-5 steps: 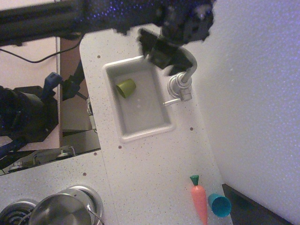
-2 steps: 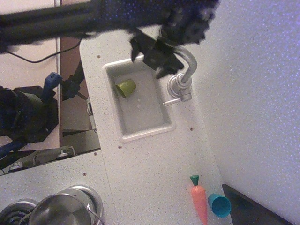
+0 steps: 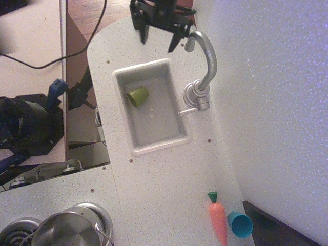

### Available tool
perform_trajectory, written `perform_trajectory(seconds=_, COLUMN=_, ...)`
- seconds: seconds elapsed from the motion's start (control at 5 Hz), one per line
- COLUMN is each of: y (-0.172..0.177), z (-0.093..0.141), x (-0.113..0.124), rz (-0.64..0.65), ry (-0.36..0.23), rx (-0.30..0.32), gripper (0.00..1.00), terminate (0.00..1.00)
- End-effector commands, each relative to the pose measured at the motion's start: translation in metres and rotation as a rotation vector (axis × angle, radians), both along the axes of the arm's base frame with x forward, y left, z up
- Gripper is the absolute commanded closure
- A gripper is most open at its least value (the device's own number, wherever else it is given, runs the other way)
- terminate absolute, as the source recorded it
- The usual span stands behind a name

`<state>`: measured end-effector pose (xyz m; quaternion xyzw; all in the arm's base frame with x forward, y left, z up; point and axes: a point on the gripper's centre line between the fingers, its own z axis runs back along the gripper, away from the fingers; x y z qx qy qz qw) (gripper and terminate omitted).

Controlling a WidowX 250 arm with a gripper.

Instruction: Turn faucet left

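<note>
The faucet (image 3: 205, 66) is shiny silver, with a ribbed round base (image 3: 195, 94) at the sink's right rim and a thin lever handle (image 3: 187, 111). Its gooseneck spout arches toward the top of the frame, its tip (image 3: 190, 41) beyond the sink's far corner. My black gripper (image 3: 158, 40) is at the top of the frame, left of the spout tip and apart from it. Its two fingers are spread and hold nothing.
A white sink (image 3: 151, 107) holds a green cup (image 3: 138, 96). A toy carrot (image 3: 218, 218) and a teal cup (image 3: 239, 224) lie at the lower right. A steel pot (image 3: 69, 230) sits on the stove at the lower left. A white wall (image 3: 277, 102) runs along the right.
My gripper has pulled back from over the faucet to the top of the frame. The spout has swung from over the sink toward the top, clear of the basin.
</note>
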<state>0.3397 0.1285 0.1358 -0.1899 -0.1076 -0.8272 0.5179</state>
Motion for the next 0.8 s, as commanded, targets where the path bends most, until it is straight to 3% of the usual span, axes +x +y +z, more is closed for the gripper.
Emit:
perform_trajectory(seconds=0.0, y=-0.018, z=0.005, x=0.008, rz=-0.104, ry=-0.012, rx=0.019, gripper=0.0, terminate=0.0)
perform_trajectory(seconds=0.2, y=-0.054, z=0.004, x=-0.01, rz=-0.111, ry=0.009, rx=0.018, gripper=0.0, terminate=0.0)
perform_trajectory(seconds=0.4, y=-0.054, z=0.004, x=-0.01, rz=-0.111, ry=0.009, rx=0.018, gripper=0.0, terminate=0.0)
perform_trajectory(seconds=0.6, y=-0.054, z=0.004, x=-0.01, rz=-0.111, ry=0.009, rx=0.018, gripper=0.0, terminate=1.0)
